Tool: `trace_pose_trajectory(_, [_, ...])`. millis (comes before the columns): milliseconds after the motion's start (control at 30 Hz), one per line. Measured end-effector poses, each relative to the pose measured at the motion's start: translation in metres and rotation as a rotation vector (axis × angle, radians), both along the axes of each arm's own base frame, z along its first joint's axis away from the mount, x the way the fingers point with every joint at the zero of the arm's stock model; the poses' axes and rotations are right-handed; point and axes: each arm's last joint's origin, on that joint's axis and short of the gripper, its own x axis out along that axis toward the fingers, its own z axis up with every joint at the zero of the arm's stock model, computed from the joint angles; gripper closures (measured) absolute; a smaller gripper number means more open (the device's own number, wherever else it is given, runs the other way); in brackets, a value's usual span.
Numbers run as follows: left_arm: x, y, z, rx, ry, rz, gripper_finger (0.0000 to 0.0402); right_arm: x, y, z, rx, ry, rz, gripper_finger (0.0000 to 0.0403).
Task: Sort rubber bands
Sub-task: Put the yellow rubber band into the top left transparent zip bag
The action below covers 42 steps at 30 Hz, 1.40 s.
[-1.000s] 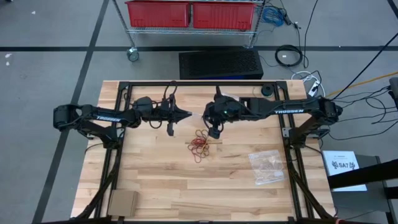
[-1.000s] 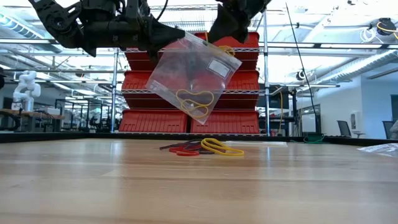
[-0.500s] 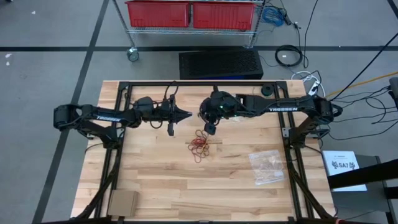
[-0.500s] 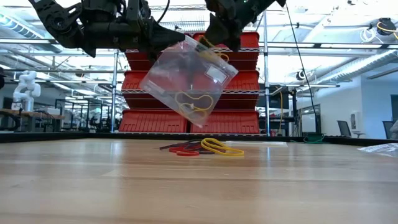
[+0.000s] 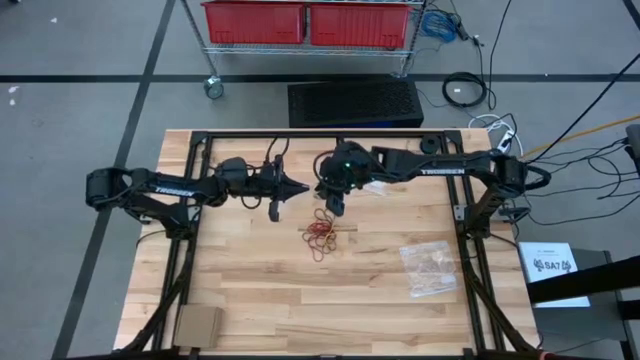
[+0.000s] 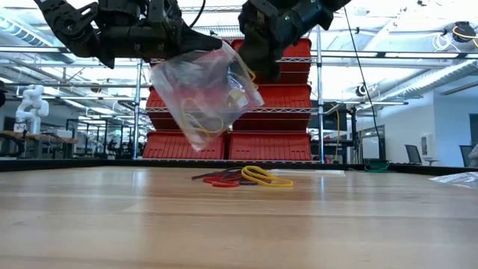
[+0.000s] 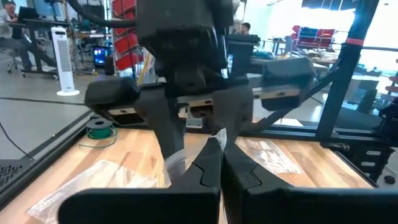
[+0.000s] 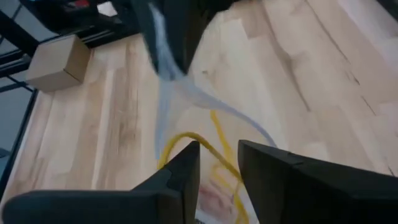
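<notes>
**Clear bag held in the air above the pile of rubber bands**

The left gripper point(image 6: 196, 46) has its two dark fingers pressed together on the top edge of a clear plastic zip bag point(image 6: 205, 93), which hangs tilted below it, well above the table. Inside the bag lie a few thin yellow rubber bands point(image 6: 196, 119). The right gripper point(image 5: 336, 203) is close beside the left one, at the bag's other upper corner; in its wrist view its fingers point(image 8: 180, 177) stand a little apart, with the bag's film and a yellow band showing in the gap between them. Whether they touch the bag I cannot tell.

Below both grippers, on the light wooden table point(image 5: 250, 290), lies a loose pile of red, yellow and dark rubber bands point(image 5: 322, 232). A second clear plastic bag point(image 5: 430, 268) lies flat, well to the right gripper's far side. A small brown cardboard box point(image 5: 197, 325) sits at the table's near left corner.
</notes>
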Motion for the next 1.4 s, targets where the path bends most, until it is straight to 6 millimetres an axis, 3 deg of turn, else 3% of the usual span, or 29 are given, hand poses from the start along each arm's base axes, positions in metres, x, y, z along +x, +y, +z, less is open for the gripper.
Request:
trace_pose_trajectory(267, [0.000, -0.001, 0.000, 0.000, 0.005, -0.017, 0.0401, -0.003, -0.003, 0.021, -0.025, -0.056, -0.054, 0.0306])
trace_pose_trajectory(533, [0.000, -0.001, -0.001, -0.002, 0.012, -0.018, 0.0401, -0.003, -0.006, 0.013, -0.038, 0.025, -0.058, 0.0317])
trace_pose_trajectory(1033, [0.000, -0.001, -0.002, -0.006, 0.022, -0.017, 0.0401, -0.024, -0.006, 0.039, -0.147, -0.010, -0.003, 0.0282])
trace_pose_trajectory(1200, [0.000, -0.001, -0.002, -0.006, 0.022, -0.001, 0.0401, -0.039, -0.009, 0.051, -0.200, -0.004, 0.010, 0.0278])
trace_pose_trajectory(1400, [0.000, 0.000, -0.002, -0.007, 0.025, 0.010, 0.0401, -0.080, -0.008, 0.069, -0.249, 0.123, -0.040, 0.0289])
